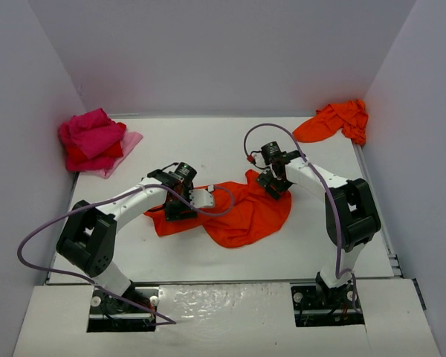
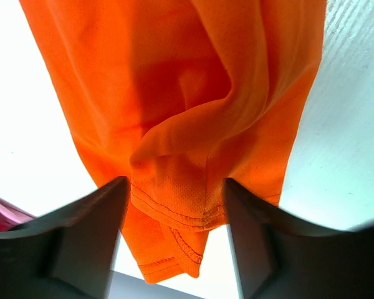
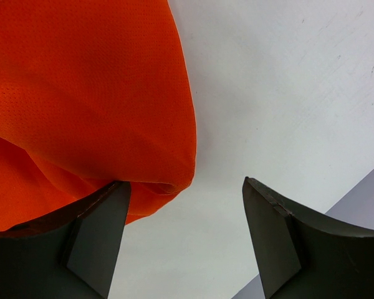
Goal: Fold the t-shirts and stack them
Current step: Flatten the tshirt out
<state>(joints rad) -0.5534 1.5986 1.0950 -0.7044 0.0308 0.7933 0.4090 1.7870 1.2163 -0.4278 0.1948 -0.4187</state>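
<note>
A bright orange-red t-shirt (image 1: 249,212) lies crumpled and partly spread in the middle of the table. My left gripper (image 1: 176,208) is at its left end. In the left wrist view the left gripper (image 2: 174,190) is open, and a stitched hem of the shirt (image 2: 174,124) sits between the jaws. My right gripper (image 1: 273,186) is at the shirt's far right edge. It is open in the right wrist view (image 3: 184,190), with a folded edge of the shirt (image 3: 81,93) against its left finger (image 3: 96,237). Bare table fills the rest of the gap.
A pile of magenta, red and pale pink shirts (image 1: 95,141) sits at the back left corner. A crumpled orange shirt (image 1: 336,121) lies at the back right, against the wall. White walls enclose the table (image 1: 208,149) on three sides.
</note>
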